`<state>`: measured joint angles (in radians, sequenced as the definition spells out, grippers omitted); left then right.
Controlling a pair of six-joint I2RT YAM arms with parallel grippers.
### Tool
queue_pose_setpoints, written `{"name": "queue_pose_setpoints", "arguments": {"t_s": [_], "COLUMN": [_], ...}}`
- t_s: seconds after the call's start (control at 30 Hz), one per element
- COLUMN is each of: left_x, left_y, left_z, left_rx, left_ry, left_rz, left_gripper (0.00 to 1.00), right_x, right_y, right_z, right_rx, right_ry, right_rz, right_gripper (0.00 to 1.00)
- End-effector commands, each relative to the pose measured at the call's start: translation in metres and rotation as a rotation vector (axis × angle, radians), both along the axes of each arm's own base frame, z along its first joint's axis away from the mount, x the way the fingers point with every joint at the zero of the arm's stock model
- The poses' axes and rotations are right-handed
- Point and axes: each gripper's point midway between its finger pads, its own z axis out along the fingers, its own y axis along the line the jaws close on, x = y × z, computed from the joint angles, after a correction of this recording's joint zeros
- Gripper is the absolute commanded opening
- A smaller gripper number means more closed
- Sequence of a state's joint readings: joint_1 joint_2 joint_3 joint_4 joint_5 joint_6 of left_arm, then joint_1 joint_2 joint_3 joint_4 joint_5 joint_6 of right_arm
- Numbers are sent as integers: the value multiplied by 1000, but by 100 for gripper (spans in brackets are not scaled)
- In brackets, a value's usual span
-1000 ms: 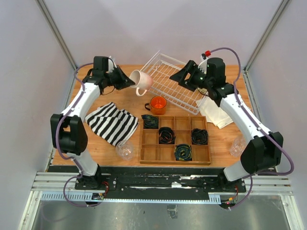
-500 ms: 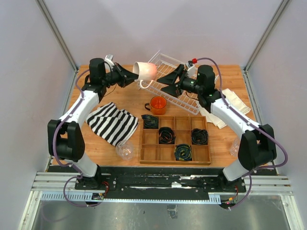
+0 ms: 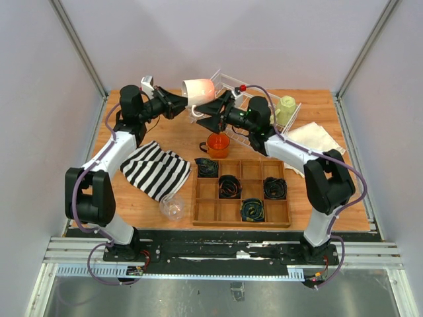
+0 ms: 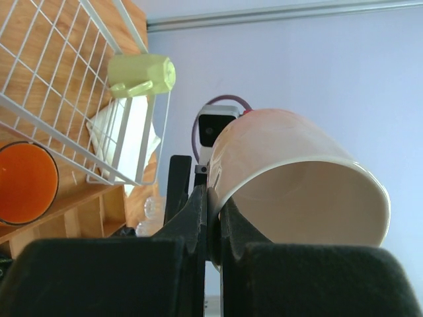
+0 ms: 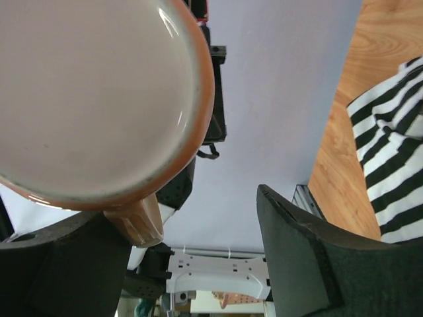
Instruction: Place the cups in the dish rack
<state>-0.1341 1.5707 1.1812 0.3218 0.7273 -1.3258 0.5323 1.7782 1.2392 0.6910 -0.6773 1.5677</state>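
The left arm [image 3: 109,148] is stretched forward along the left side of the surface [image 3: 178,135], with its wrist bent inward toward the middle. The left end effector [image 3: 180,103] is raised above the wood, and its fingers are pressed together on the rim wall of the white-pink mug [image 3: 198,89]. One finger is seen inside the mouth and the other outside in the left wrist view [image 4: 213,211]. The mug [image 4: 297,178] is held on its side in the air, its base turned to the right.

Below it, a striped cloth [image 3: 155,168] is spread on the surface and a clear tumbler [image 3: 172,208] lies at the near edge. The orange mug [image 3: 217,144] stands upright just behind a wooden tray [image 3: 241,191] of black cables.

The right arm [image 3: 291,150] is reached across to the left, its forearm held high over the far side. The right end effector [image 3: 206,112] is spread wide at the mug's base [image 5: 92,92]. The handle is seen just beside one finger [image 5: 59,264], and contact cannot be told.

The dish rack [image 3: 248,89] lies at the far edge, partly hidden by the right arm. A yellow-green mug [image 3: 286,109] is standing at its right end. A white cloth [image 3: 310,139] is spread further right.
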Motion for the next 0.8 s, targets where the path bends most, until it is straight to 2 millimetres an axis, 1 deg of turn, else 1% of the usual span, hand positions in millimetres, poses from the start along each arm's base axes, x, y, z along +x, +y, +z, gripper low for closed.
{"name": "queue_pose_setpoints", "arguments": {"t_s": [0.0, 0.13, 0.27, 0.37, 0.63, 0.7, 0.77], "left_x": [-24, -27, -28, -27, -21, -21, -20], "left_y": [-3, -3, -3, -3, -4, -4, -4], "left_z": [49, 49, 49, 46, 42, 41, 43], "left_rx": [-69, -67, -69, -77, -84, -88, -89], "left_ry": [-145, -144, -151, -146, -135, -134, -137], "left_rz": [-52, -56, -55, -54, -56, -58, -59], "left_gripper": [0, 0, 1, 0, 1, 0, 0], "right_x": [1, 4, 4, 2, 0, 2, 4], "right_y": [16, 24, 27, 28, 25, 26, 27], "right_z": [45, 46, 51, 58, 66, 65, 63], "right_rx": [141, 157, 186, 212, 229, 221, 217], "right_ry": [-82, -85, -84, -89, -95, -92, -90], "right_rz": [16, 21, 24, 27, 19, 19, 15], "right_gripper": [70, 69, 64, 64, 64, 64, 61]}}
